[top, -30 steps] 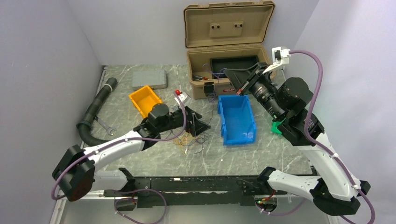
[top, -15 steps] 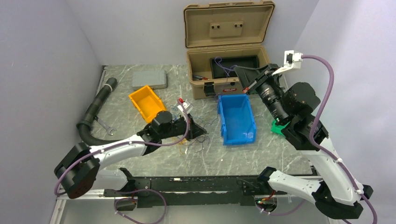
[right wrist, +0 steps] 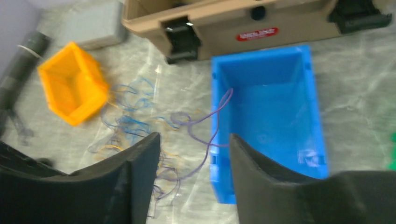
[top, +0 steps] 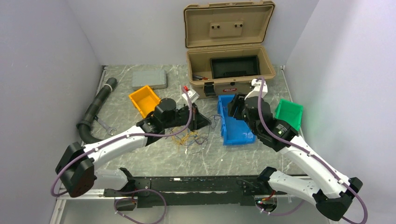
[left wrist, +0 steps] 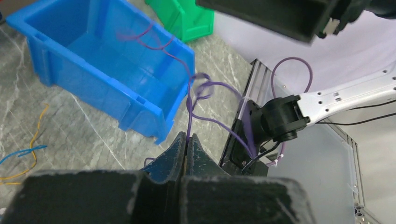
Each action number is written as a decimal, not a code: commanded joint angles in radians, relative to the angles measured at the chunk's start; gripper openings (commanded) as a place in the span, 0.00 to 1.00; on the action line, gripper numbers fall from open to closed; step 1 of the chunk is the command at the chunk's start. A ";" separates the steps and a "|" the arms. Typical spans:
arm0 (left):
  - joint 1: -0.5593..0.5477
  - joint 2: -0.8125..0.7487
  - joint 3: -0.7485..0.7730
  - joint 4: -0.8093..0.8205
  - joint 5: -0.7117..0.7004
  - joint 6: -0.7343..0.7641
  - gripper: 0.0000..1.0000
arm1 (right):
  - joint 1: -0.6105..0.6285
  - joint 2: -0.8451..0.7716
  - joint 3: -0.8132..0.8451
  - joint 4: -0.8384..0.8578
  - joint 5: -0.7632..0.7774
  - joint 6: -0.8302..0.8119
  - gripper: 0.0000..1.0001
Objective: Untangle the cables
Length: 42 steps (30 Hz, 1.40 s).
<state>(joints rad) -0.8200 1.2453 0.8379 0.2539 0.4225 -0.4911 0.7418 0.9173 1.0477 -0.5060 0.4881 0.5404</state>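
Left jaws pinch a purple wire [left wrist: 188,116]; right jaws stand partly open.

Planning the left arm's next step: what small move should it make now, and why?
Probably hold the purple wire up near where it is, for the right gripper to reach: the left fingers pinch it, and its loose part sticks up in the air.

One orange bin [top: 144,100], one blue bin [top: 228,127], one green bin [top: 289,114], one case [top: 226,28], one grey box [top: 149,79], one wrench [top: 106,127], one hose [top: 95,109].
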 commanded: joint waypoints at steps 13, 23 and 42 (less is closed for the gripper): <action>-0.003 0.143 0.222 -0.131 0.020 0.023 0.00 | -0.008 -0.330 -0.376 0.191 -0.440 -0.094 0.75; -0.002 0.150 0.253 -0.142 0.087 0.001 0.00 | -0.001 -0.272 -0.588 0.587 -0.633 -0.135 0.71; -0.003 0.068 0.245 -0.074 0.209 -0.094 0.09 | 0.004 -0.097 -0.636 0.879 -0.549 -0.086 0.08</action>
<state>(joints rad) -0.8196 1.3605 1.0550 0.1230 0.5976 -0.5671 0.7406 0.8211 0.4026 0.2802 -0.0860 0.4328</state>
